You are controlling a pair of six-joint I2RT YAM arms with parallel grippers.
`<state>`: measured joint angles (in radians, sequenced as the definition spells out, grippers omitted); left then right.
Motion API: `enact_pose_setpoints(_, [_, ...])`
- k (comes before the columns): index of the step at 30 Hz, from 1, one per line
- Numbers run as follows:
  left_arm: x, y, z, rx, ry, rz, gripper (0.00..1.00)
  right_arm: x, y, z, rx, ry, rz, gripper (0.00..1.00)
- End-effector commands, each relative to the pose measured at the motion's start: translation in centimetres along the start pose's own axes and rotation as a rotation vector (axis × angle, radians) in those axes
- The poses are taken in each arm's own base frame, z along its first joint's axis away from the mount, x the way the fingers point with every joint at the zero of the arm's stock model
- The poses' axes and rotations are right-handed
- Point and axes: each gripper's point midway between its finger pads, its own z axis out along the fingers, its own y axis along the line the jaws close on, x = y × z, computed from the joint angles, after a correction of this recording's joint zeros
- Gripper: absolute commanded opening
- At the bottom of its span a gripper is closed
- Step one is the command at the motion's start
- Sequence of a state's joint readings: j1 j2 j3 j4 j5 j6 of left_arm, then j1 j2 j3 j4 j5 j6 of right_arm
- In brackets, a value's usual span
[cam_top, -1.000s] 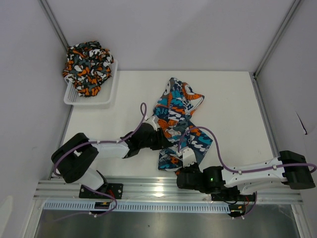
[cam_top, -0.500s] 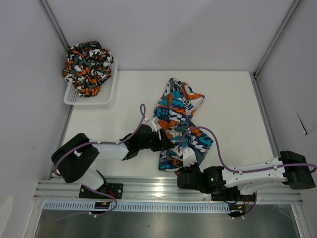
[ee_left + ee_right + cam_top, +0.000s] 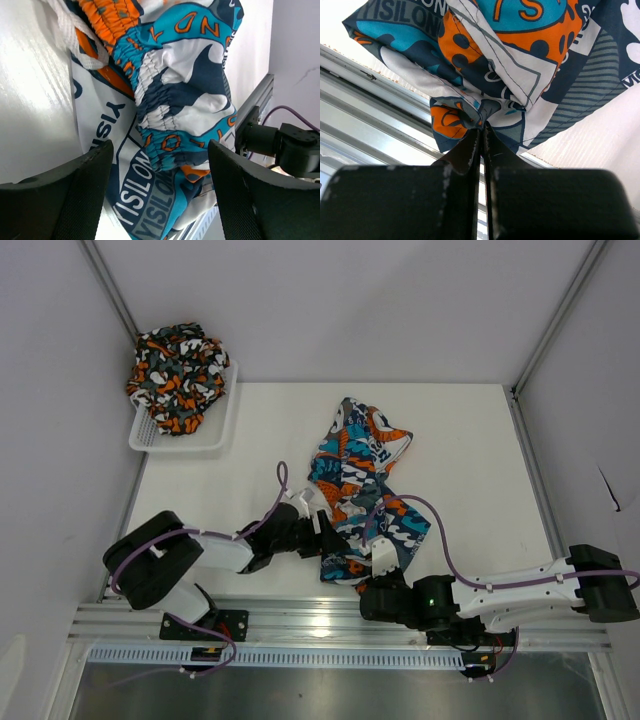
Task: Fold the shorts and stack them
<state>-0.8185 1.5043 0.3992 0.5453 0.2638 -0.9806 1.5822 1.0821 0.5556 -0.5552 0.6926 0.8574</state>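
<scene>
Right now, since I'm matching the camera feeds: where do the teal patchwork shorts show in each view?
Top external: teal shorts mid-table, reaching the near edge.
Left wrist: teal shorts fill the centre.
Right wrist: teal shorts fill the upper half.
Shared landmark: metal rail along the near edge, seen in all three.

**Bright, flat light with some glare**

From above, the light is soft and even, leaving only faint shadows on the white table. The metal rail glares white. Through my left wrist, the tabletop gleams in streaks. My right fingers loom dark and blurred, while the patchwork shorts are sharp.
</scene>
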Motion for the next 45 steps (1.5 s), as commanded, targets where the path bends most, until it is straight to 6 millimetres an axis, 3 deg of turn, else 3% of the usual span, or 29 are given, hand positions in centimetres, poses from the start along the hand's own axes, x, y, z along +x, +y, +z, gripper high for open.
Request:
enact_pose_setpoints(1, [-0.1,-1.2,-0.3,0.078,-0.027,-0.016,0.79,-1.0,0.0,-0.1,0.007,-0.055,0.041,0.00])
enact_pose_setpoints(11, [-0.4,-3.3,-0.7,0.174,-0.044,-0.005,0.65,-1.0,-0.1,0.0,0.009,-0.057,0.042,0.00])
enact_pose_setpoints(15, [0.0,-3.8,-0.7,0.186,-0.036,-0.011,0.53,-1.0,0.0,0.0,0.009,-0.055,0.041,0.00])
enact_pose_setpoints(22, [1.0,-4.9,-0.4,0.241,-0.019,-0.050,0.51,-1.0,0.0,0.0,0.011,-0.056,0.043,0.00])
enact_pose_setpoints(23, [0.9,-5.1,-0.6,0.257,-0.032,-0.052,0.41,-1.0,-0.1,0.0,0.012,-0.055,0.040,0.00])
enact_pose_setpoints(24, [0.7,-5.1,-0.6,0.257,-0.041,-0.057,0.38,-0.9,-0.1,0.0,0.013,-0.054,0.041,0.00])
enact_pose_setpoints(35, [-1.5,-6.0,-1.0,0.252,-0.151,-0.030,0.31,-1.0,0.0,0.1,0.012,-0.053,0.039,0.00])
enact_pose_setpoints(37, [-1.8,-6.6,-1.0,0.270,-0.154,-0.025,0.21,-0.9,0.1,0.1,0.011,-0.053,0.035,0.00])
enact_pose_setpoints(39, [-2.1,-7.3,-1.0,0.285,-0.156,-0.021,0.00,-1.0,0.1,0.1,0.012,-0.053,0.036,0.00])
enact_pose_setpoints(41, [-2.7,-7.1,-0.9,0.257,-0.149,-0.012,0.00,-1.0,0.0,0.1,0.012,-0.050,0.035,0.00])
enact_pose_setpoints(45, [-5.8,-7.1,-2.2,0.188,-0.178,0.015,0.00,-0.9,0.1,-0.1,0.006,-0.045,0.034,0.00])
